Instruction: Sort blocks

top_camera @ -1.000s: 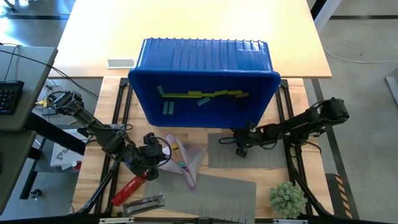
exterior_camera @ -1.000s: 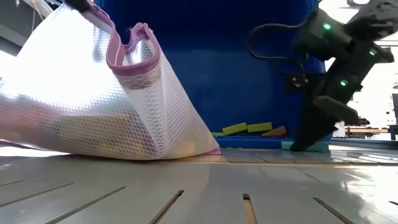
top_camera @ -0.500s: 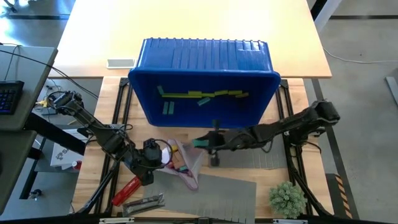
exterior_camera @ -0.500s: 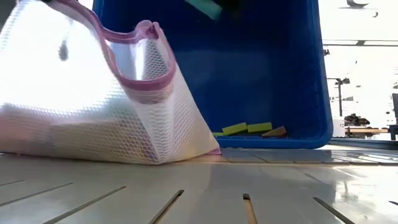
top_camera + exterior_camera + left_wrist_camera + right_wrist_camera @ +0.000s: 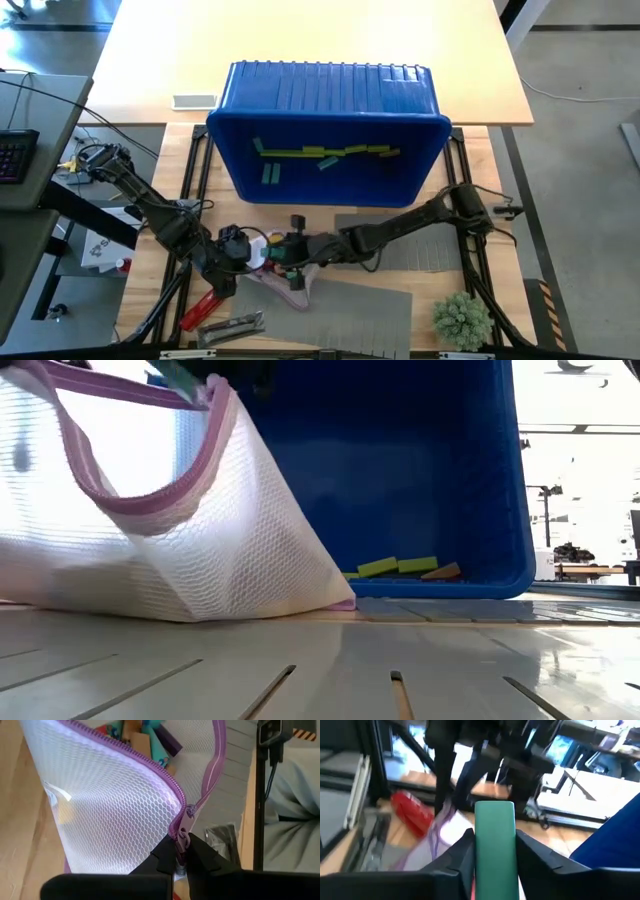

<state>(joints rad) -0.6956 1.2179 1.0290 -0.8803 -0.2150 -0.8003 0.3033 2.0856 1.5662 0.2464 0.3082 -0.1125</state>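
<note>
A white mesh pouch (image 5: 290,282) with a purple zipper lies on the table's near left, mouth open, with several coloured blocks (image 5: 150,735) inside. My left gripper (image 5: 179,851) is shut on its zipper end. My right gripper (image 5: 494,837) reaches in from the right and hangs over the pouch's mouth, shut on a teal block (image 5: 494,845). More blocks (image 5: 325,153) lie inside a blue bin (image 5: 330,95) tipped on its side, seen also in the low view as blocks (image 5: 400,567). My left gripper pinches the pouch's zipper pull (image 5: 184,837) between its two fingertips, at the end of the open mouth, slanting down from the table's left. That end is held up; the pouch's bottom (image 5: 200,610) rests on the table. My right gripper pinches the teal block's two long sides (image 5: 480,855) between its two fingers. The fingers lie along the block, coming nearly level from the table's right. The block sticks out ahead of the fingertips, lifted clear above the pouch.
Flat grey mats (image 5: 365,305) cover the near table. A red tool (image 5: 205,303) and a metal piece (image 5: 232,325) lie at the near left, a small green plant (image 5: 462,318) at the near right. The blue bin fills the middle.
My right gripper has risen off the right mat and swept toward the table's left with the teal block, ending over the pouch's mouth. My left gripper has turned, and the pouch's zipper rim has swung round, so the mouth stands wider.
</note>
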